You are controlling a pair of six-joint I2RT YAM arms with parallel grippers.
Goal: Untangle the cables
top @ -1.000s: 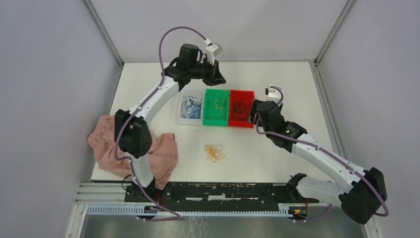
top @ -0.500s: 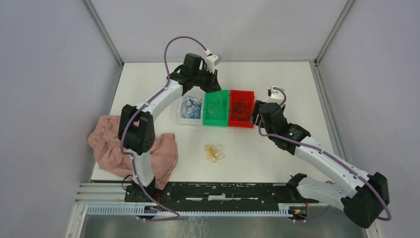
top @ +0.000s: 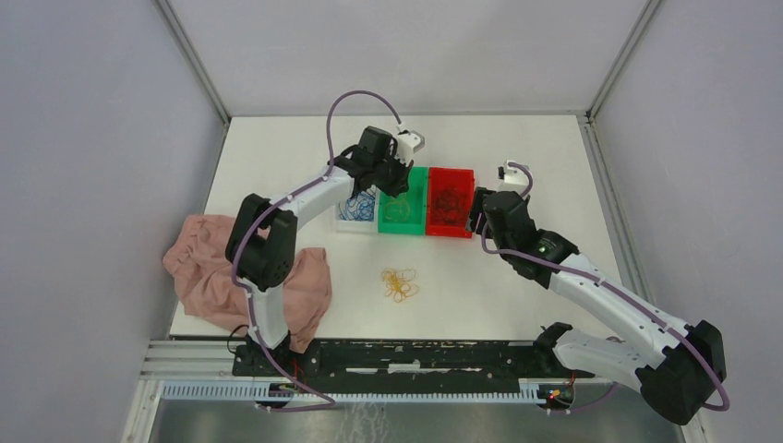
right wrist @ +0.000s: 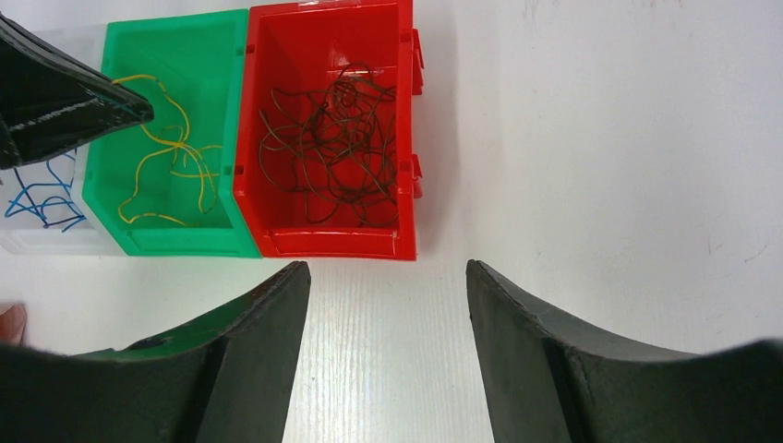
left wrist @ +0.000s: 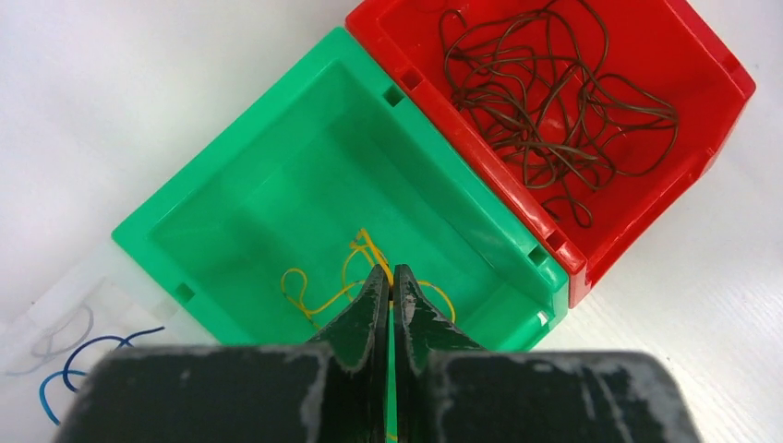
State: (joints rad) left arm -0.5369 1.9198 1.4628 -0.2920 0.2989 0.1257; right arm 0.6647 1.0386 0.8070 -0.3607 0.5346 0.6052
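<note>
Left arm (top: 305, 189) swung in from behind the bins (top: 450, 232), left jaws now pinched shut on a yellow cable (left wrist: 363, 247) in the green bin (left wrist: 277, 166); right jaws wide open, empty; loose yellow tangle (top: 400, 284) on table (top: 517, 295).

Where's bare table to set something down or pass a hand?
Free: table right of the red bin; strip behind the bin row; near strip beside the loose yellow tangle. Crowded: bin row, left hand shut on a yellow cable over the green bin; cloth front-left.
</note>
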